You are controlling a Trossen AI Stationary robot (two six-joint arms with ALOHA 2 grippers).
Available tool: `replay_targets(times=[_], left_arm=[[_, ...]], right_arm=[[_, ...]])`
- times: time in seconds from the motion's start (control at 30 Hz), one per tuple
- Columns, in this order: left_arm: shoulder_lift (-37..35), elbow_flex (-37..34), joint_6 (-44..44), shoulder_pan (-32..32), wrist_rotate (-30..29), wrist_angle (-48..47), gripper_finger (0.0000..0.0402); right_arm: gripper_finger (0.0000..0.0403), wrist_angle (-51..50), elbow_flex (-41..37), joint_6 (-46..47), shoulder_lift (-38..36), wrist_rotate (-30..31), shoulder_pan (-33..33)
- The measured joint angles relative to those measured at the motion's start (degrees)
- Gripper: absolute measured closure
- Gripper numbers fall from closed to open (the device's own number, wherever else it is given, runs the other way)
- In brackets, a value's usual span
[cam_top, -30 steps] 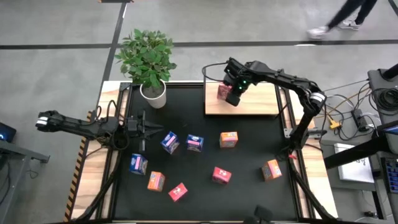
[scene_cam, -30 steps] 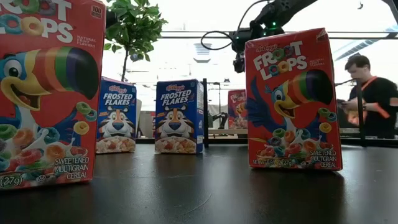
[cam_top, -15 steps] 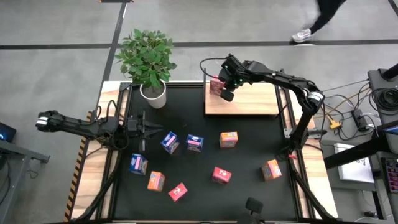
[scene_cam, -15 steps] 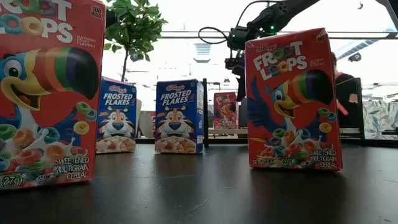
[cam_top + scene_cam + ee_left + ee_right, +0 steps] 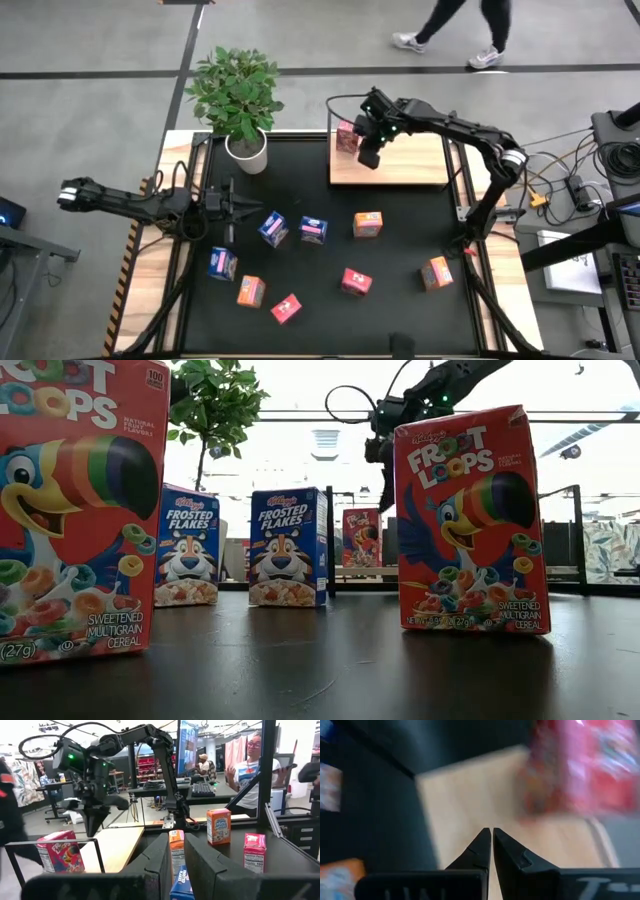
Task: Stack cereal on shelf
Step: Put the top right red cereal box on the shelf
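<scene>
A red cereal box stands upright on its base at the far left corner of the light-wood shelf. My right gripper hangs shut just beside it, pointing steeply down over the board. In the left wrist view its tips stand apart from the box. The right wrist view shows the shut tips over bare wood, with the box off to one side. My left gripper waits slightly open at the table's left. Several more cereal boxes stand on the black tabletop, among them a blue box, an orange box and a red box.
A potted plant stands at the table's far left corner. Black posts frame the shelf's ends. Most of the shelf board to the right of the red box is bare wood. A person stands beyond the table; another walks past the far side.
My right gripper, shut throughout, went toward the shelf's far left corner and the red box slid that way along the board, staying upright. The gripper then tipped more steeply downward and drew a little back toward the right, away from the box.
</scene>
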Motion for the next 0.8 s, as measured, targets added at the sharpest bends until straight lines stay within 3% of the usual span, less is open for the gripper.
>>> replay_targets(times=[0.1,0.23,0.4,0.8], left_arm=[[0.5,0.0,0.02,0.0,0.01,-0.04,0.0357],[0.54,0.0,0.0,0.0,0.01,-0.01,0.0357],[0.54,0.0,0.0,0.0,-0.01,-0.02,0.0357],[0.54,0.0,-0.01,0.0,0.0,-0.02,0.0357]], right_arm=[[0.0394,8.55,-3.62,1.27,-0.1,0.5,0.65],[0.0394,16.78,-8.13,1.28,-0.04,8.66,0.92],[0.0394,18.09,-9.08,0.77,-0.06,14.11,0.78],[0.0394,18.37,-9.06,-3.14,-0.06,17.51,0.77]])
